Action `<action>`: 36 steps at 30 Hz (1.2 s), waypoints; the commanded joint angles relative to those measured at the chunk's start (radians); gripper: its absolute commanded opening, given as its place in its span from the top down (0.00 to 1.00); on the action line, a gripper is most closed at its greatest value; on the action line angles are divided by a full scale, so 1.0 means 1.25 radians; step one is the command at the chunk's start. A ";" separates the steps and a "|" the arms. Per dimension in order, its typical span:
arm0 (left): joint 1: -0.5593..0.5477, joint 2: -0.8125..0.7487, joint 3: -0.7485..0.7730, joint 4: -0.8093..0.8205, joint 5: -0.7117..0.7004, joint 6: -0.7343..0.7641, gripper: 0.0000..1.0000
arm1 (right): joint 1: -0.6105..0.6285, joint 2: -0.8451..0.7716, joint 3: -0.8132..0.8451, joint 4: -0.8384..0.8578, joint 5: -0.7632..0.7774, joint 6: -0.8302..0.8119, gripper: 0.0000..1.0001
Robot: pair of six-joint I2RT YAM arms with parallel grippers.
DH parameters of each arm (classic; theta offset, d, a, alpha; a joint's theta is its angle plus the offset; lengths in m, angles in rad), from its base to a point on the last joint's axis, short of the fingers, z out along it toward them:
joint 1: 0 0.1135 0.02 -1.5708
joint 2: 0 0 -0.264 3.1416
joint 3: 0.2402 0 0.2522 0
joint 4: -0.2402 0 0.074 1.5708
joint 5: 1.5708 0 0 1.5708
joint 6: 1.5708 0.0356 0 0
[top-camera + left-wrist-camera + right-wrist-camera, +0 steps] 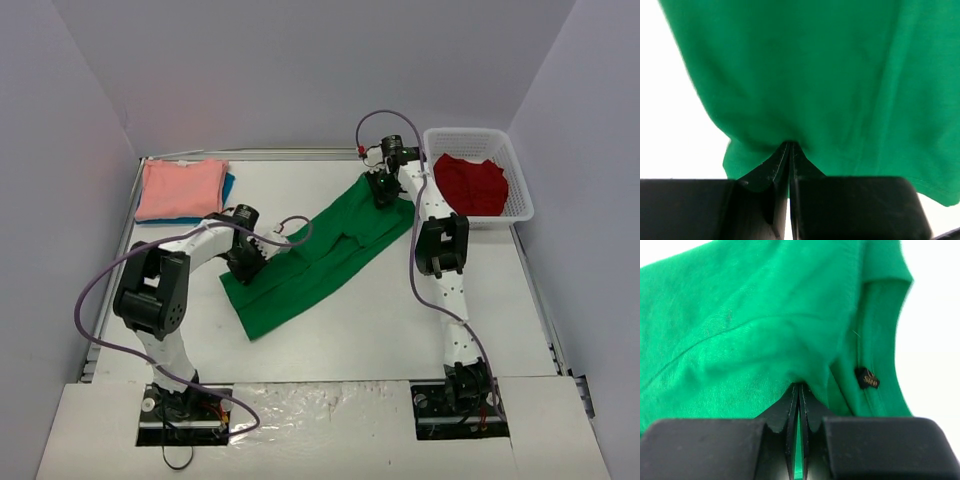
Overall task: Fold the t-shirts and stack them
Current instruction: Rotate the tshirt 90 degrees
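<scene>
Four shirts in view. One green shirt (pixel 320 255) lies stretched diagonally across the middle of the bench (pixel 400 330), running near-left to far-right. Left hand (pixel 245 262) is clamped on the shirt's left edge towards the near-left end, fingers pressed together with a pinch of green cloth between them. Right hand (pixel 384 192) is clamped the same way on the far-right end, beside the collar, where a small dark tag (pixel 866 378) shows. One pink shirt (pixel 180 188) sits folded in the far-left corner on top of one folded teal shirt (pixel 229 186); only a teal edge shows on its right side. One red shirt (pixel 470 185) lies crumpled in the one white basket (pixel 522 195) at far right, just beside the right arm.
</scene>
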 commanded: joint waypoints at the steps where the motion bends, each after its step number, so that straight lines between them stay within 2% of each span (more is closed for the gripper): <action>1: -0.067 -0.029 -0.022 -0.032 0.087 -0.047 0.98 | 0.034 0.041 0.015 0.085 0.018 0.052 1.00; 7: -0.214 -0.059 -0.020 0.005 0.088 -0.121 0.98 | 0.067 0.054 0.032 0.142 0.047 0.076 1.00; 16: -0.355 0.036 0.018 0.008 0.128 -0.191 0.98 | 0.083 0.066 0.059 0.208 0.058 0.100 1.00; 18: -0.394 0.055 0.032 0.002 0.107 -0.186 0.98 | 0.085 0.065 0.063 0.227 0.051 0.107 1.00; 20: -0.412 0.060 0.043 -0.012 0.097 -0.188 0.98 | 0.089 0.065 0.067 0.238 0.046 0.110 1.00; 24: -0.444 0.095 0.152 -0.086 0.144 -0.201 0.98 | 0.110 0.066 0.073 0.265 0.041 0.108 1.00; 31: -0.509 0.164 0.174 -0.071 0.215 -0.242 0.98 | 0.136 0.080 0.083 0.275 0.030 0.100 0.99; 36: -0.540 0.159 0.174 -0.074 0.246 -0.255 0.98 | 0.147 0.073 0.076 0.278 0.036 0.076 1.00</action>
